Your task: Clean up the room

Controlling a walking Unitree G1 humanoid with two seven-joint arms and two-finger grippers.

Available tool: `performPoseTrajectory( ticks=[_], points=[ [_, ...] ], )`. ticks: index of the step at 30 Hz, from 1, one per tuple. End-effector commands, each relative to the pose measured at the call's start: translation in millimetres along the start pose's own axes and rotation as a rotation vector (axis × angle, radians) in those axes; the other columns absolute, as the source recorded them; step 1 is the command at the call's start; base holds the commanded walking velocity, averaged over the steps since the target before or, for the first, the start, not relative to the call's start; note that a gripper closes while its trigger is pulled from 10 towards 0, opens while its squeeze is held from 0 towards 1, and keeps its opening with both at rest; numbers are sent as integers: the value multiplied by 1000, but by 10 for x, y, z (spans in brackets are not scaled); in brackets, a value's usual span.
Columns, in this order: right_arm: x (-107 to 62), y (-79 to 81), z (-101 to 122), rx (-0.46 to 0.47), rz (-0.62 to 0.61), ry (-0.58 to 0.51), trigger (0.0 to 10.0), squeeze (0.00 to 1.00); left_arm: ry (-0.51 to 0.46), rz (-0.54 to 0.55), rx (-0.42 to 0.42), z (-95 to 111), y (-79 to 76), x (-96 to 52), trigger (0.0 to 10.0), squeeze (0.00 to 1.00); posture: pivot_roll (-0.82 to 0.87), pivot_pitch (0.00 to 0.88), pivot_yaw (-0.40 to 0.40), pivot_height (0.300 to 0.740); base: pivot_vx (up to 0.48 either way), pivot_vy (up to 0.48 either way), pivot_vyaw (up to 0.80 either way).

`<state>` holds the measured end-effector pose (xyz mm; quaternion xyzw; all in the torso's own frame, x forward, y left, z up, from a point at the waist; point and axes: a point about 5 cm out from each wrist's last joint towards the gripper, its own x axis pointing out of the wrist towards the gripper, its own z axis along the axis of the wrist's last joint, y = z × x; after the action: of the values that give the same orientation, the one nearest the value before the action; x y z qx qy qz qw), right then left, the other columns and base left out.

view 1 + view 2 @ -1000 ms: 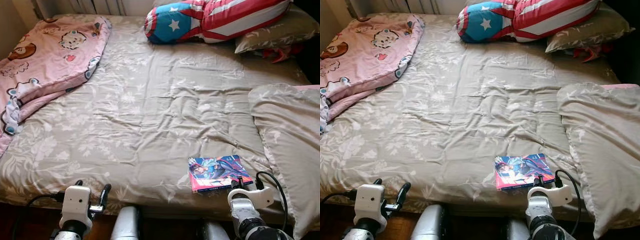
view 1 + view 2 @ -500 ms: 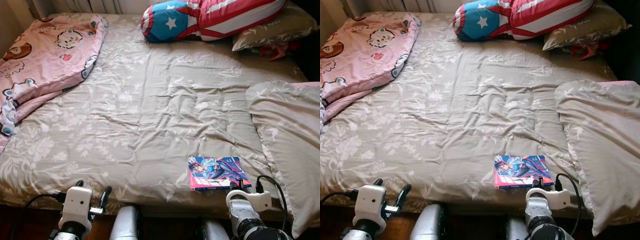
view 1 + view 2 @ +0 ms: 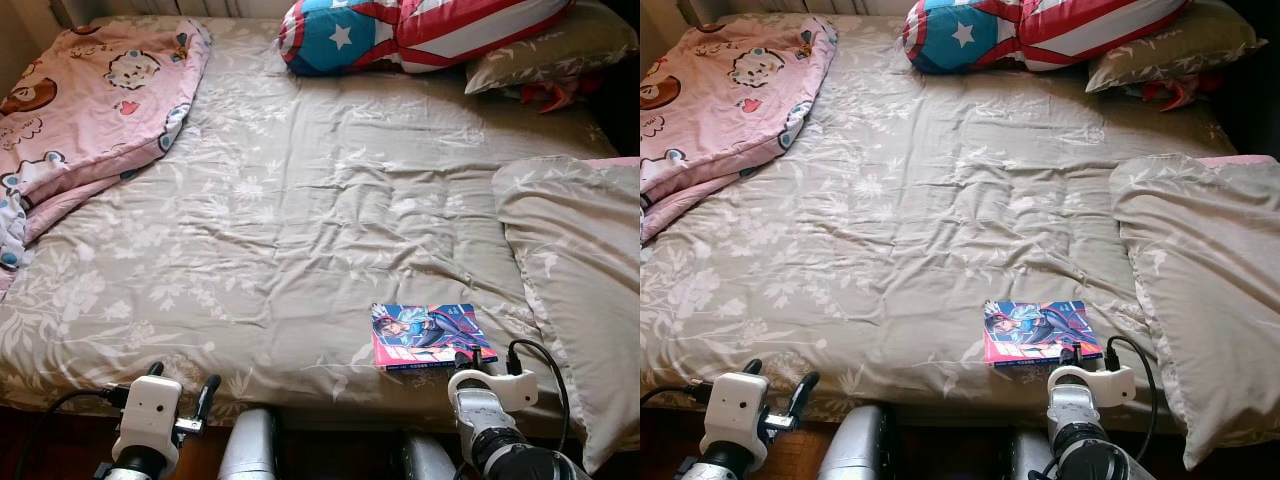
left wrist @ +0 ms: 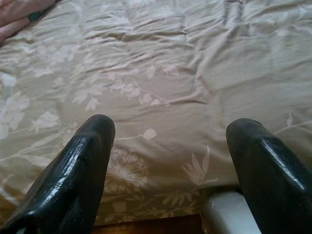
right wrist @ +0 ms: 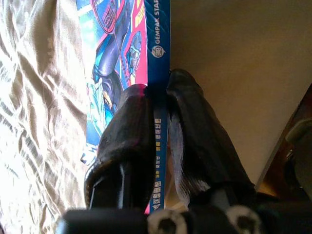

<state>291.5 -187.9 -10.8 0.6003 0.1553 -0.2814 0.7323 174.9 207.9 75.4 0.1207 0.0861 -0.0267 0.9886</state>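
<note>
- The comic book (image 3: pixel 428 335) lies flat near the bed's (image 3: pixel 300 200) front edge
- The right gripper (image 5: pixel 157 105) has its jaws pinched on the book's near edge
- The left gripper (image 4: pixel 170 146) is wide open and holds nothing, far off to the side

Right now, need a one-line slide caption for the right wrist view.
Right claw clamped on the spine edge of a comic book lying on the bed sheet.
</note>
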Motion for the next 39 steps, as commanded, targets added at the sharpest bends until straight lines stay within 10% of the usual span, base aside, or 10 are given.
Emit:
performPoseTrajectory(
  ticks=[1, 5, 18, 19, 20, 28, 29, 39],
  points=[
    [2, -1, 23, -3, 2, -7, 10000, 157, 16, -8, 18, -19, -17, -40, 10000, 0, 263, 226, -12, 646, 0, 0, 0],
    [-2, -28, 26, -5, -6, -7, 10000, 314, 22, -10, 21, -35, -14, -46, 10000, 0, 263, 228, -11, 646, 0, 0, 0],
    [-18, -116, 36, -5, -56, -18, 10000, 306, 22, -11, 22, -39, -24, -30, 10000, 0, 263, 227, -12, 646, 0, 0, 0],
    [-18, -120, 36, -8, -58, -18, 10000, 596, 23, -11, 23, -40, -24, -30, 10000, 0, 263, 227, -12, 646, 0, 0, 0],
    [-20, -128, 35, -14, -62, -17, 10000, 631, 23, -10, 25, -41, -20, -27, 10000, 0, 266, 227, -13, 646, 0, 0, 0],
    [-23, -155, 47, -38, -82, -14, 10000, 518, 26, -14, 35, -49, -14, -9, 10000, 0, 265, 224, -12, 646, 0, 0, 0],
    [-24, -165, 54, -42, -89, -15, 10000, 20, 26, -15, 36, -50, -15, -5, 10000, 0, 265, 224, -12, 646, 0, 0, 0],
    [-30, -198, 57, -43, -113, -14, 10000, 0, 26, -17, 36, -55, -23, 9, 10000, 0, 268, 217, -12, 646, 0, 0, 0]
  ],
)
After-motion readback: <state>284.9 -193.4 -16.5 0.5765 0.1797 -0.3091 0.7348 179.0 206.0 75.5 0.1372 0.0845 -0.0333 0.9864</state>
